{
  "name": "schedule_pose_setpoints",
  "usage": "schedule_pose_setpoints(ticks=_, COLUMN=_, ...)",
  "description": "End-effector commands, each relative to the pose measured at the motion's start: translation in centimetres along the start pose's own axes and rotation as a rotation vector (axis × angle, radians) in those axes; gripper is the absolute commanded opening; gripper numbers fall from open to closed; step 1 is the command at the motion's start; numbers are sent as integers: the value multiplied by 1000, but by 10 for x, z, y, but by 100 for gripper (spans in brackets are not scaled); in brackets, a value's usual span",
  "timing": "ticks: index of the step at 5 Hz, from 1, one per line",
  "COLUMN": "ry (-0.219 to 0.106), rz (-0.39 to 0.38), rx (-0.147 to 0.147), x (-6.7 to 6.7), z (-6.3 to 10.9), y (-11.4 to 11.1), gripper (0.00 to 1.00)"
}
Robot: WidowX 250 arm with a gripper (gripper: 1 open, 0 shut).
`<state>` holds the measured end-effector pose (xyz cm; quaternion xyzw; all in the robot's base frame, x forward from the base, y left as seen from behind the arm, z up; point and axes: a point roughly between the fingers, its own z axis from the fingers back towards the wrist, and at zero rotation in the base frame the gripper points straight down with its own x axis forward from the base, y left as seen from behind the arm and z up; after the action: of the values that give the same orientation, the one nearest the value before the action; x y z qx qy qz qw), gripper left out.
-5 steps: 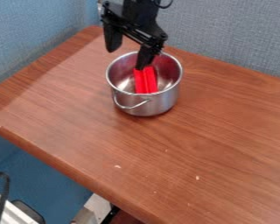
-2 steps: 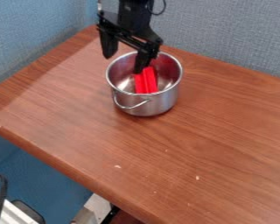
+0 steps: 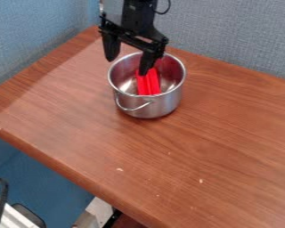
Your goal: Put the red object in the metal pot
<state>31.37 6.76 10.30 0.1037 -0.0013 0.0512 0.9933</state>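
The wooden table (image 3: pixel 97 134) is filling the lower and middle frame, unchanged from the earlier frames. Above centre, the metal pot (image 3: pixel 146 92) is sitting where it sat before, its wire handle hanging down the near side. The red object (image 3: pixel 148 80) is lying inside the pot, leaning against the far wall, unmoved. Behind it, toward the top of the frame, the gripper (image 3: pixel 133 52) is hovering over the pot's far rim with fingers spread wide, holding nothing; compared with a second ago it is standing in almost the same place.
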Motion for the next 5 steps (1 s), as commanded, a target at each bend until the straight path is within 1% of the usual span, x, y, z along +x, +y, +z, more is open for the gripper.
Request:
schedule_pose_setpoints(ticks=1, ry=-79, rz=32, rx=-18, x=8, z=33, y=-2, gripper=100)
schedule_pose_setpoints(ticks=2, ry=-98, rz=-83, rx=-33, x=11, z=22, y=-1, gripper=100)
schedule_pose_setpoints(ticks=3, ry=-111, rz=-161, rx=-34, x=15, z=6, y=5, gripper=100)
schedule_pose_setpoints(ticks=5, ry=-100, rz=-65, rx=-42, x=5, z=-3, y=4, gripper=100)
